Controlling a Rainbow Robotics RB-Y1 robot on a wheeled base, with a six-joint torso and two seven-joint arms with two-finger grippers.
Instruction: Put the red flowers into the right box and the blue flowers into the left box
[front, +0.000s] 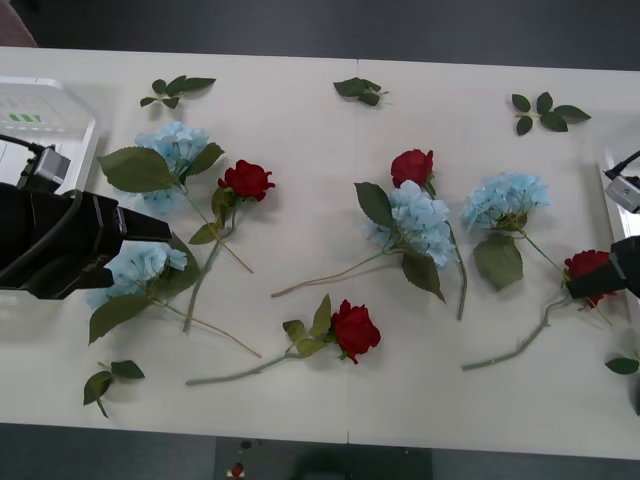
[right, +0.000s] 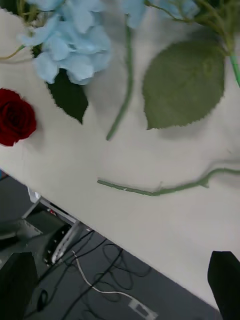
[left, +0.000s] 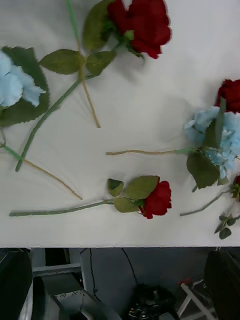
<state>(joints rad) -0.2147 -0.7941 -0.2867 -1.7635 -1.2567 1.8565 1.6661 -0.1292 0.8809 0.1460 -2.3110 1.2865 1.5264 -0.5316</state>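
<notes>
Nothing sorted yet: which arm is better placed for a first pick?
Probably the right. The right gripper sits right at the rightmost rose, close to the right box. The left gripper, open, hovers by a blue flower near the left box, also workable.

Front view looks down over the whole table (front: 300, 200); both wrist views hang closer, sharing its near edge

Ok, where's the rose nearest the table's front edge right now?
Front view: that red rose lies near the table's front edge, about centre, below the middle blue hydrangea, its stem pointing towards the robot's left.
</notes>
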